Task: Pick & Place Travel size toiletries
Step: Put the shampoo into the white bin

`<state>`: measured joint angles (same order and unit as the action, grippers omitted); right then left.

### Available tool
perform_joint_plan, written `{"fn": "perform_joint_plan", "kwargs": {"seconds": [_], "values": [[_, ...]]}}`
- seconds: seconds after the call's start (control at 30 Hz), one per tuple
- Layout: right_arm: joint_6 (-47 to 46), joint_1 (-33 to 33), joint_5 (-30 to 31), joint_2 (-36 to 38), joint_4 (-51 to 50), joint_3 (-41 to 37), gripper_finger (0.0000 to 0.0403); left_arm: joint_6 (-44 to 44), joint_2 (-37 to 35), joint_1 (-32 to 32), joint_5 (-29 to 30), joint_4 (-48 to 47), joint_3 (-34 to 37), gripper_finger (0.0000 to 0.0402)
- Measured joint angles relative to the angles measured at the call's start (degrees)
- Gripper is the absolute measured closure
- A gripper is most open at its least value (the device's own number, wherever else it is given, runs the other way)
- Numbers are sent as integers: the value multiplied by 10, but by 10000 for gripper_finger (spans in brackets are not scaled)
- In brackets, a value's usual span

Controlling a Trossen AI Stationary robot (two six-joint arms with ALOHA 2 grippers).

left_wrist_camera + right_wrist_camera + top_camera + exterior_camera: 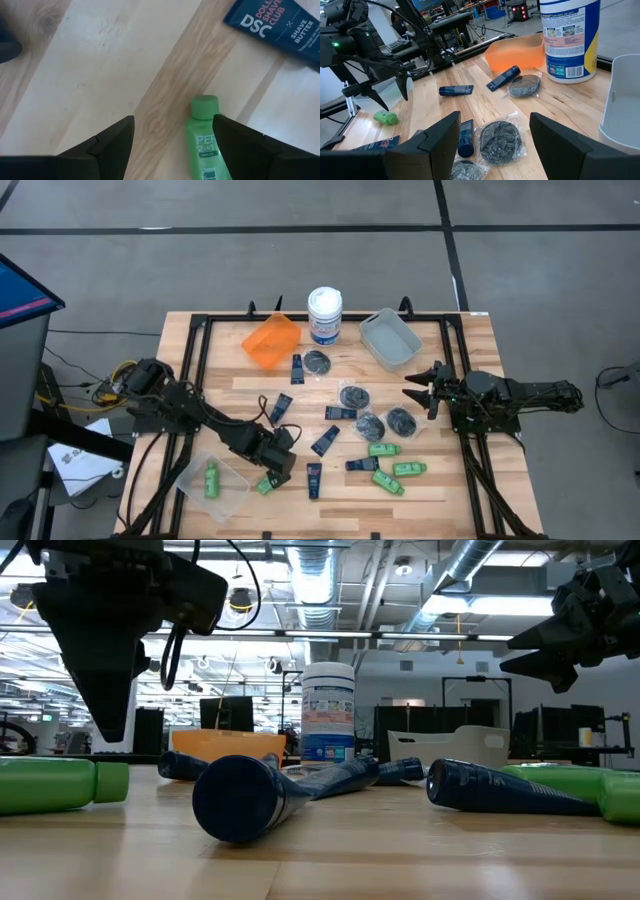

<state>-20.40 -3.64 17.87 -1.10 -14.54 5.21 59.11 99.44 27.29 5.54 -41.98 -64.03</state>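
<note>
My left gripper [277, 472] [172, 150] is open, pointing down low over the table's near left part. A green bottle [204, 140] [266, 483] lies flat on the wood between its fingers, close to one of them; I cannot tell whether it touches. A navy tube [280, 25] lies just beyond. Other green bottles [396, 468], navy tubes [324, 440] and dark grey pots [371, 423] lie scattered mid-table. My right gripper [418, 385] [495, 142] is open and empty, held above the table's right side, facing the pots [500, 137].
A clear bin [232, 492] at the near left holds one green bottle [211, 480]. An orange bin [271, 341], a white tub with a blue label [324, 315] and a grey bin [390, 338] stand along the far side. Black frame rails [200, 370] border the table.
</note>
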Motion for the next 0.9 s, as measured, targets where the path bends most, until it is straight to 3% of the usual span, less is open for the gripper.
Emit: {"fn": "perform_joint_plan", "kwargs": {"seconds": [0.9], "values": [[9,0,0,0,0,0,172,26,4,1,0,27,-14,135]]}}
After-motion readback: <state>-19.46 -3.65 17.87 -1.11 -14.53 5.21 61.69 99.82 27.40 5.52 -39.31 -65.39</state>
